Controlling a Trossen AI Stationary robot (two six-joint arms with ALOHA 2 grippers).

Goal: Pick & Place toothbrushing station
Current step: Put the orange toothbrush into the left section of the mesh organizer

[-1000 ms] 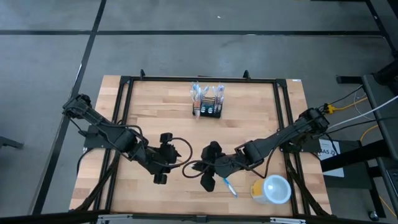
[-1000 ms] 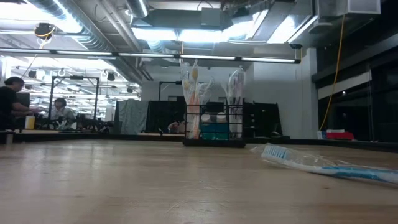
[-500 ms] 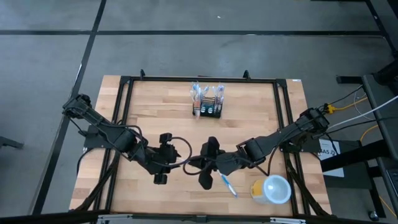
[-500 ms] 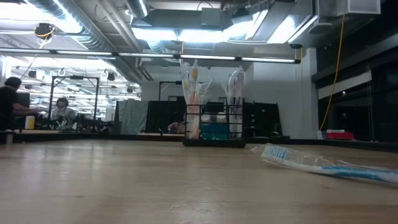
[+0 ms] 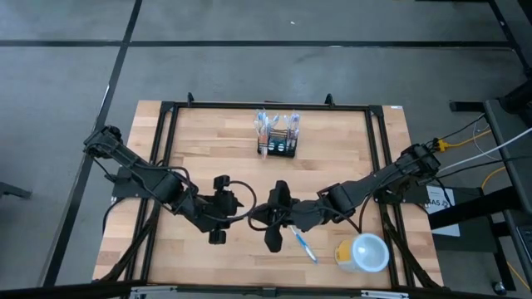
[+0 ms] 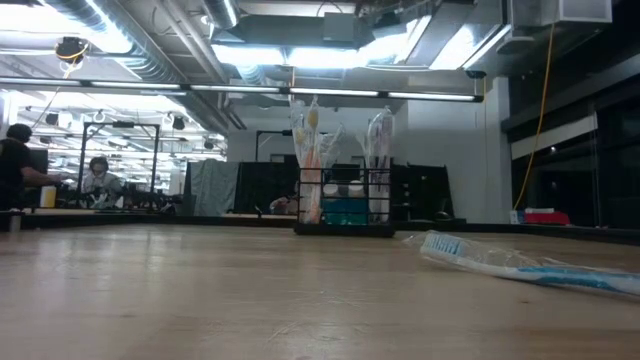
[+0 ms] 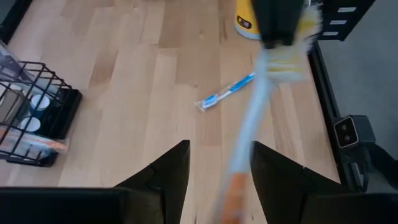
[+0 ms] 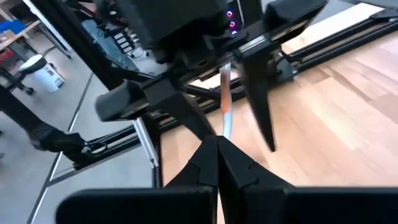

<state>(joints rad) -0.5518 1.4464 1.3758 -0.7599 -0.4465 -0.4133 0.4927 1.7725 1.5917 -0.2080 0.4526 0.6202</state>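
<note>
My right gripper (image 5: 264, 218) is shut on a slim toothbrush (image 7: 249, 124) with a pale shaft and an orange handle end, near the table's middle front. My left gripper (image 5: 230, 209) is open and faces it. Its two fingers (image 7: 168, 177) stand on either side of the orange end without touching it. The black mesh holder (image 5: 278, 137) with toothbrushes and tubes stands on its base at the far middle and also shows in the low view (image 6: 345, 205). A blue toothbrush (image 5: 303, 247) lies flat on the table. My right gripper pinches the toothbrush's pale shaft (image 8: 226, 127) between its two shut fingers, at the end away from the orange part. The fingers point about level toward the table's left, along the brush. The brush sticks out past them toward my left gripper, clear of the table.
A yellow cup with a pale lid (image 5: 363, 253) stands at the front right, beside the blue toothbrush. A black frame (image 5: 166, 108) runs round the table's edges. Bare wood lies between the grippers and the holder. People sit far off in the room (image 6: 20, 165).
My right gripper has moved toward the table's left with the toothbrush, closing on my left gripper. The brush's orange end now reaches between the left gripper's open fingers. The blue toothbrush and the holder have stayed in place.
</note>
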